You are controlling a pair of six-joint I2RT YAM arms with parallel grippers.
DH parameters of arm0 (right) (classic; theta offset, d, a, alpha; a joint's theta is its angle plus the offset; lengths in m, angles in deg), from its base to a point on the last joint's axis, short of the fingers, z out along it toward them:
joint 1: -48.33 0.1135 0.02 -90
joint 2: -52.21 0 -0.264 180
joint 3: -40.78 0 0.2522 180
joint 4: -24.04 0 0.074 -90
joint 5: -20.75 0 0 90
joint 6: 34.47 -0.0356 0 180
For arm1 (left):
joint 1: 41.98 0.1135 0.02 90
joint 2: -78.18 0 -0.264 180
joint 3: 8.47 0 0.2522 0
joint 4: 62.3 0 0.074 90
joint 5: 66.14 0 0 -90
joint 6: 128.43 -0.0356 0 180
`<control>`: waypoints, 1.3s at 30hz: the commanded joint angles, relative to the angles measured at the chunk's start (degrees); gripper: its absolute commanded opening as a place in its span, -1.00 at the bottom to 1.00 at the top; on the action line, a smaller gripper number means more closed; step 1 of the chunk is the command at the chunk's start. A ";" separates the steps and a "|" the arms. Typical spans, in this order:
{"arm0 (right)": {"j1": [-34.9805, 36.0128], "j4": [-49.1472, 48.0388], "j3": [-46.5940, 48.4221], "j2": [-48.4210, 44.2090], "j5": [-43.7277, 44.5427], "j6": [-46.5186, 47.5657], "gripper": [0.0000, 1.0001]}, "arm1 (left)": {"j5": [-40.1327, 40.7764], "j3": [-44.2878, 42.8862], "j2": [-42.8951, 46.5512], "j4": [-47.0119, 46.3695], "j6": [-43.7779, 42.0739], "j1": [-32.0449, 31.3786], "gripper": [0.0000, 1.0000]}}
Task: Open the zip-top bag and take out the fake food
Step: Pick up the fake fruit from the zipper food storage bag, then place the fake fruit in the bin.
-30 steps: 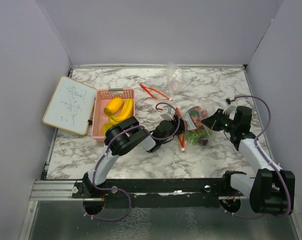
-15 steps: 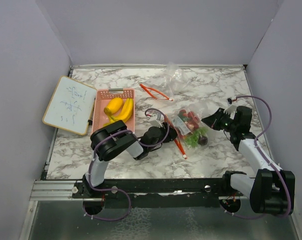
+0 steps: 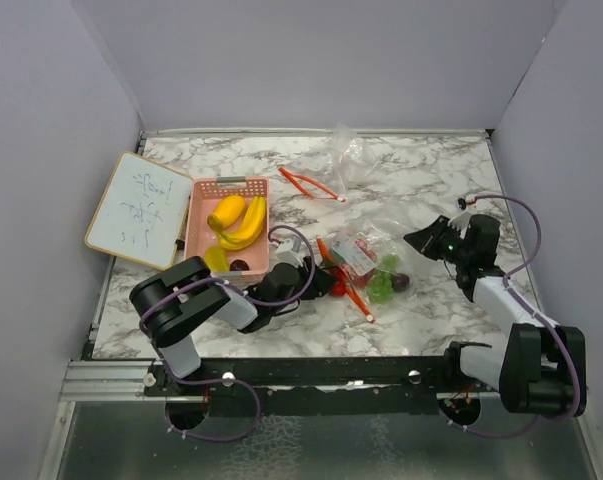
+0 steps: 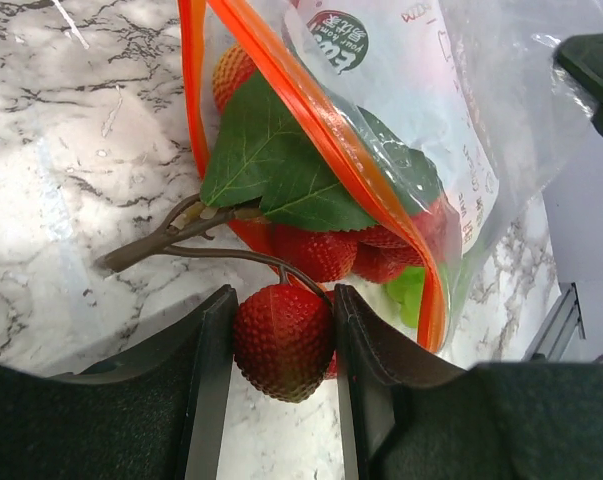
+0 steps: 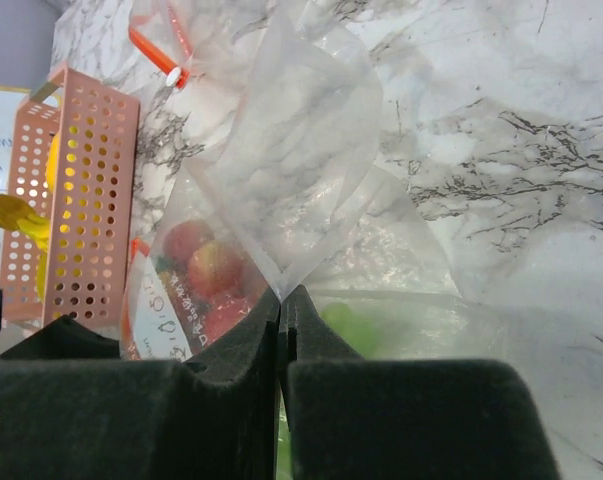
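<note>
My left gripper (image 4: 281,335) grasps a strawberry (image 4: 281,352) just outside the bag (image 4: 451,130) mouth. Its stem (image 4: 171,240) trails leaves (image 4: 281,170) and berries (image 4: 321,252) inside at one o'clock. The right gripper (image 5: 281,305), clenched on the bag's film, should anchor while I pull steadily.

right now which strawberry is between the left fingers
The strawberry outside the bag, gripped by the left fingers; the other strawberries sit behind it in the bag's opening.
</note>
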 commanded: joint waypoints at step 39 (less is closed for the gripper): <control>-0.37 -5.26 6.97 11.28 2.33 2.11 -0.96 | -2.40 -25.01 38.91 58.70 -25.23 15.33 -0.32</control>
